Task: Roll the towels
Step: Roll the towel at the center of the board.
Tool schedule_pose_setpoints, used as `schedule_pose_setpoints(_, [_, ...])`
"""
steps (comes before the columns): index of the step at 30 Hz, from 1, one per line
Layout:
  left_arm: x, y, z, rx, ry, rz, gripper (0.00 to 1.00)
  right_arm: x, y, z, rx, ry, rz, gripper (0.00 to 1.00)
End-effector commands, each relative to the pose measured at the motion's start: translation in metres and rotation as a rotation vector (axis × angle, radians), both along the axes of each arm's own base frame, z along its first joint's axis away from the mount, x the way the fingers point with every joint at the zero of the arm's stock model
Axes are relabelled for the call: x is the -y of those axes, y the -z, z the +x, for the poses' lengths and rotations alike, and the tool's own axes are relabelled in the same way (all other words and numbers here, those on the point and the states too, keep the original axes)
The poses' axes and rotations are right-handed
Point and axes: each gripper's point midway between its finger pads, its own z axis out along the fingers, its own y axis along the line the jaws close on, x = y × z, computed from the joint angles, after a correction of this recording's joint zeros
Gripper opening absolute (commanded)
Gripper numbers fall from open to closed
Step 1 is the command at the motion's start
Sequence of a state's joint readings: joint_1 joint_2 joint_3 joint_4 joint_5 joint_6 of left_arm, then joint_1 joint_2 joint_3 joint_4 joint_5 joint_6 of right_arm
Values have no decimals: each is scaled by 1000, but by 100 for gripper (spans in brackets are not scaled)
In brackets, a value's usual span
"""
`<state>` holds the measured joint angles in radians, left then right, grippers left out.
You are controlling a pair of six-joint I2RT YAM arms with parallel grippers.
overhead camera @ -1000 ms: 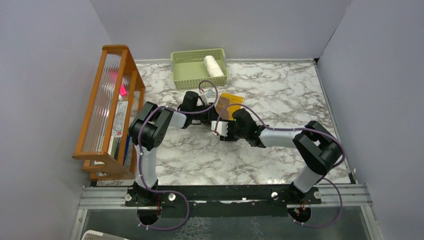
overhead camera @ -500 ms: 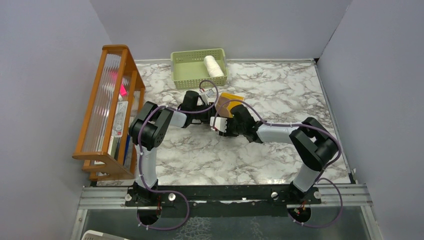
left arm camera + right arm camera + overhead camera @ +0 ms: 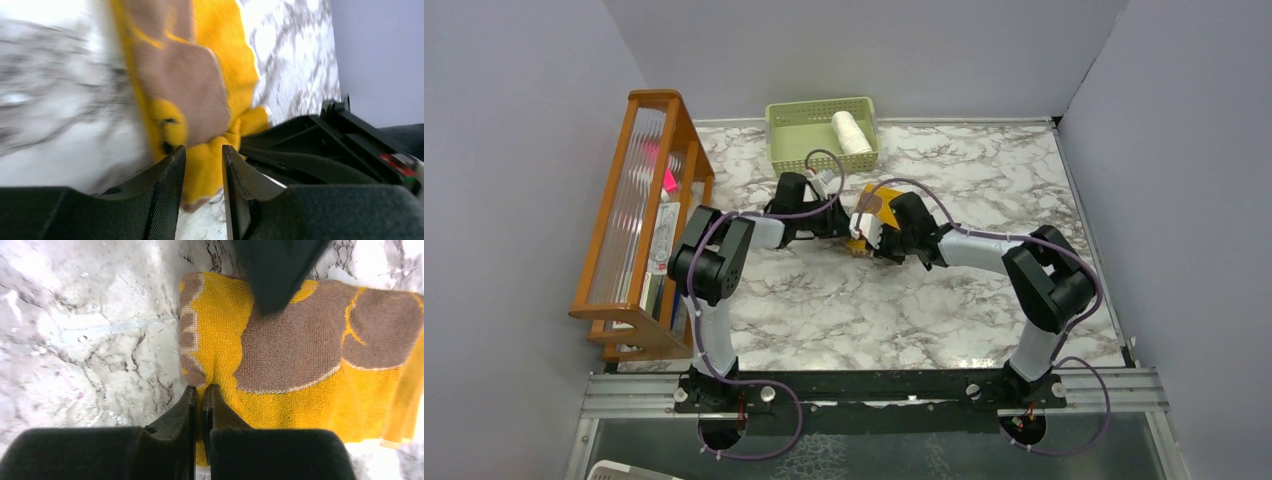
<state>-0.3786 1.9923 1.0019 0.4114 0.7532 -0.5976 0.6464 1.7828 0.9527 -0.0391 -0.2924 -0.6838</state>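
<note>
While the right gripper (image 3: pixel 201 390) sits at the near edge of the yellow towel (image 3: pixel 310 405), its two fingers are pressed together with a small ridge of cloth pinched between the tips. The terry puckers into a crease that runs up from them. That towel lies spread on the marble table (image 3: pixel 984 180), about the middle of it, a little in front of the basket (image 3: pixel 799 150) and apart from it. It is mustard-yellow with large brown patches outlined in pale thread. A brown-and-yellow band runs along the edge that shows at the left of the right wrist view.

The left gripper (image 3: pixel 203 150) is at the same towel. Its fingers stand a little apart, and yellow cloth shows in the gap between their tips. Whether they press on it or only straddle it cannot be told, since that view is blurred. From above, both grippers are at the towel's near end, close beside each other, with the arms bent inward from either side.

The white towel (image 3: pixel 852 132) is rolled into a short cylinder and lies in the right part of the basket, which stands at the far edge of the table. A wooden rack (image 3: pixel 639 200) stands along the table's left side.
</note>
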Motion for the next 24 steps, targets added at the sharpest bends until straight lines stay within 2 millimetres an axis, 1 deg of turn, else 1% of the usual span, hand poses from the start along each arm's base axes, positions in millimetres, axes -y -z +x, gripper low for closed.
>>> schedule_pose_setpoints(1, [-57,-49,42,40,-162,-34,36,-11,4,-36,-335,39,141,1])
schedule_pose_setpoints(3, [-70,-67,48,57,-181,-65,36,-21,-8,-36,-392,67,216,1])
schedule_pose_setpoints(5, [-78,-78,47,74,-187,-80,36,-31,-20,-43,-466,64,289,1])
schedule_pose_setpoints(9, [-78,-101,34,181,-139,-75,36,-42,-40,-58,-645,15,425,1])
schedule_pose_setpoints(10, [-76,-103,30,208,-122,-68,36,-42,-43,-60,-690,8,448,1])
schedule_pose_setpoints(11, [-75,-115,25,249,-109,-71,36,-43,-48,-63,-736,-5,475,1])
schedule_pose_setpoints(12, [-74,-121,19,272,-96,-75,36,-44,-52,-62,-777,-12,505,1])
schedule_pose_setpoints(14, [-70,-131,9,305,-63,-84,36,-41,-57,-57,-872,28,546,1])
schedule_pose_setpoints(15, [-69,-136,4,320,-51,-89,36,-39,-57,-53,-919,48,561,1])
schedule_pose_setpoints(16, [-68,-136,-1,323,-41,-91,36,-38,-56,-51,-970,70,568,1])
schedule_pose_setpoints(18, [-67,-136,-8,318,-24,-99,36,-36,-48,-43,-1062,150,553,1])
schedule_pose_setpoints(20, [-63,-133,-15,303,-9,-102,36,-37,-37,-38,-1149,213,523,1])
schedule_pose_setpoints(24, [-48,-119,-28,259,18,-96,36,-35,-17,-33,-1268,294,490,1])
